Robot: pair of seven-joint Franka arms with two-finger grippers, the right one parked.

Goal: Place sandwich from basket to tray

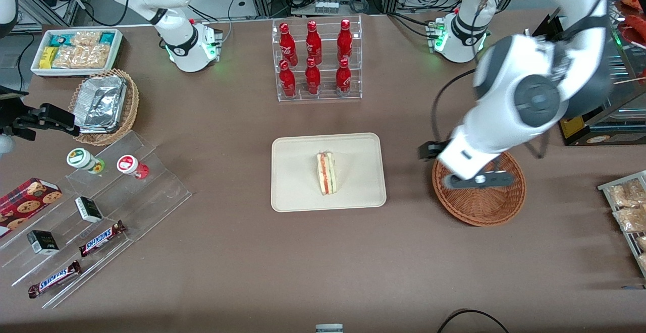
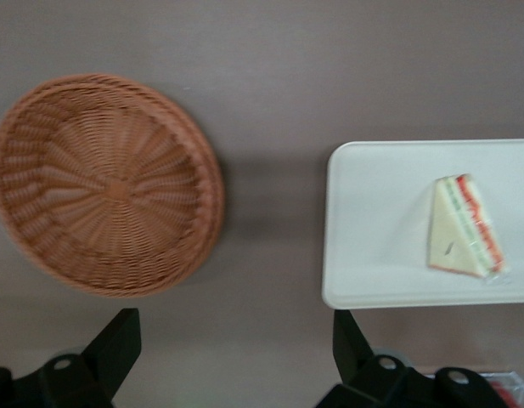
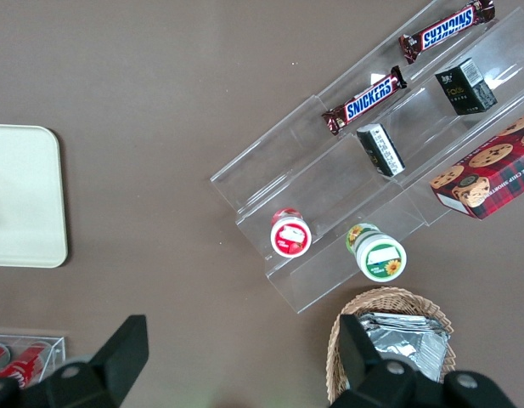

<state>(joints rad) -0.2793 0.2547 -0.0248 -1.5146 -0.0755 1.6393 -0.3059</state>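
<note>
A: Counting up: one sandwich, one tray, one reddish-brown basket, six red bottles in the clear rack.

B: And two candy bars reading "SNICKERS", plus two lidded cups on the clear steps.

A: Where's the claw?

B: Hanging over the basket, fingers spread wide, nothing between them.

A: And the sandwich?

B: Well apart from the claw, lying on the tray near its middle, striped red, green and cream edge showing. The tray sits on the brown worktop, off to the claw's side toward the parked arm's end.

A: The basket under the claw?

B: Bare wicker inside.
</note>
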